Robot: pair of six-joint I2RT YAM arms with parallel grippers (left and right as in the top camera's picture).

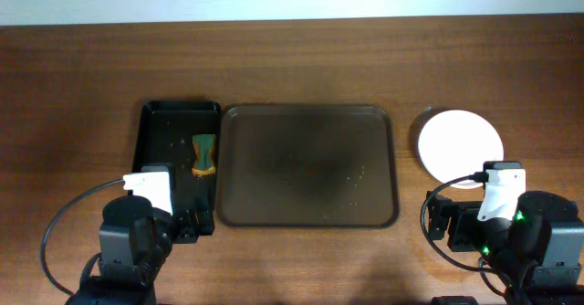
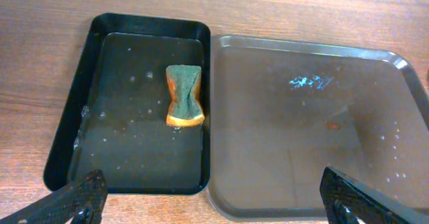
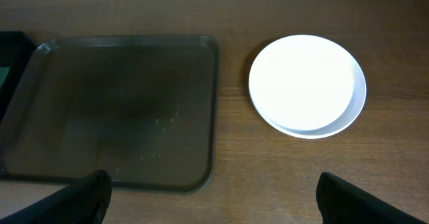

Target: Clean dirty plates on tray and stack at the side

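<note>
The brown tray lies in the middle of the table with no plates on it, only small specks; it shows in the left wrist view and the right wrist view. White plates sit stacked on the table right of the tray, clean on top, also seen in the right wrist view. My left gripper is open and empty at the near edge between the two trays. My right gripper is open and empty, near the table's front edge below the plates.
A smaller black tray lies left of the brown tray, wet inside, with a green and orange sponge in it, also seen in the left wrist view. Cables loop beside both grippers.
</note>
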